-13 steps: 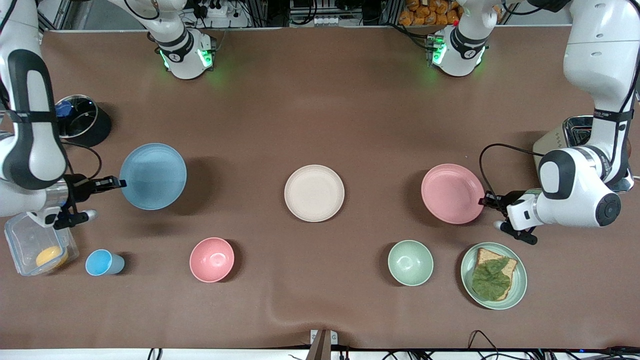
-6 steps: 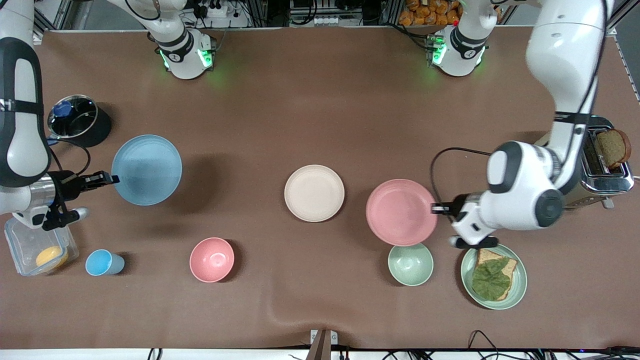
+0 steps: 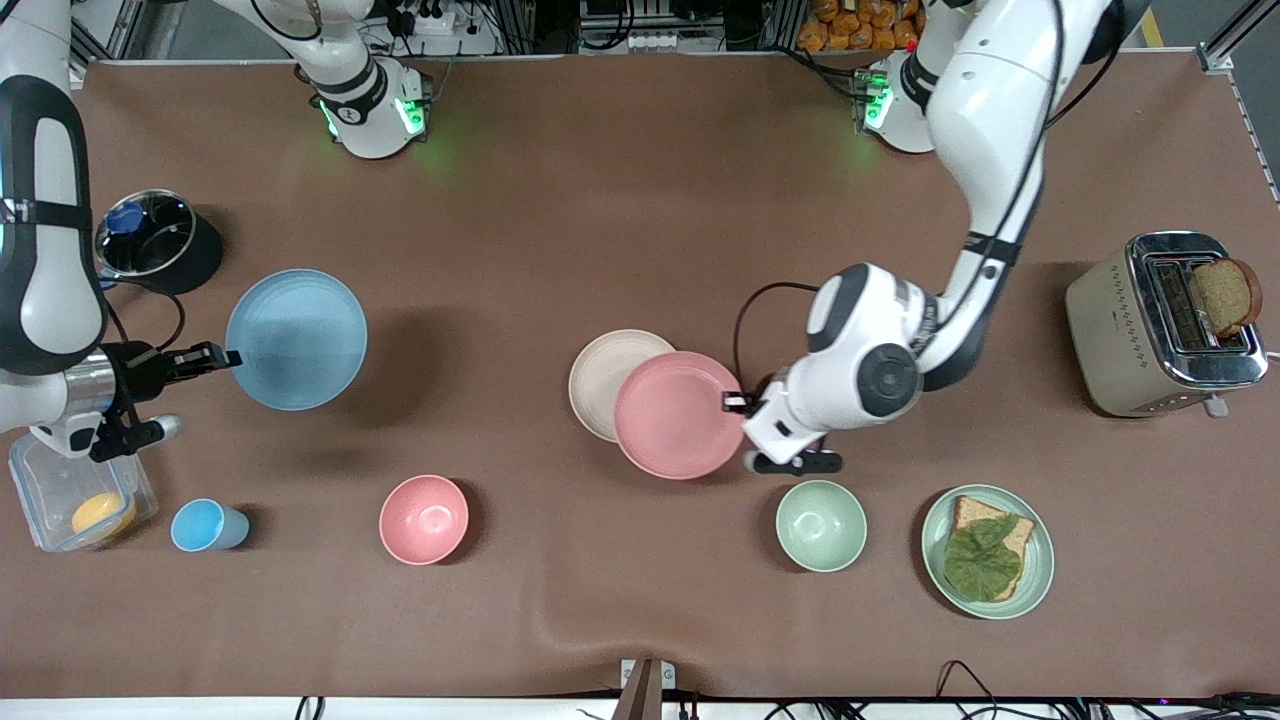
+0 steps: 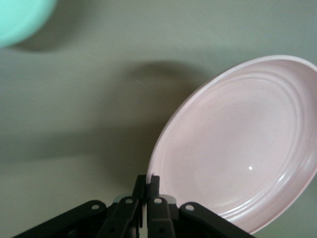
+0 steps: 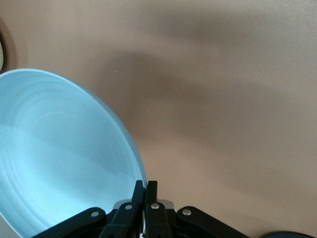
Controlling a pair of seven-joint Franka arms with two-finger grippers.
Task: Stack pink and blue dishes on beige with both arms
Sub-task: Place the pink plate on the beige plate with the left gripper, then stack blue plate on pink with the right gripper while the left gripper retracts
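The pink plate (image 3: 679, 414) is being held by its rim in the left tool (image 3: 737, 402), fingers clamped thin on the edge w/ no gap showing in the left wrist view (image 4: 147, 191). The plate is being carried in the air, partly over the beige plate (image 3: 610, 374), which is lying flat mid-bench. Key relation: the pink plate is overlapping only the part of the beige one that faces the left arm's end and the front camera; its centre is being held off toward that end and nearer to the camera vs. the beige centre. So, as judged, the carry has to be taken further toward the right arm's end and a bit away from the camera before lowering, or the plate will be set down skewed on the rim.

The blue plate (image 3: 296, 339) is being gripped at its rim by the right tool (image 3: 222, 358), fingers pinched shut on the edge (image 5: 143, 196), lifted over the bench near the right arm's end, beside the black pot (image 3: 158, 237). It is well apart from the beige plate, so the left arm is much the nearer one; pink is likely being placed first, blue after.

Not involved: pink bowl (image 3: 424, 519), green bowl (image 3: 821, 525), blue cup (image 3: 205, 525).
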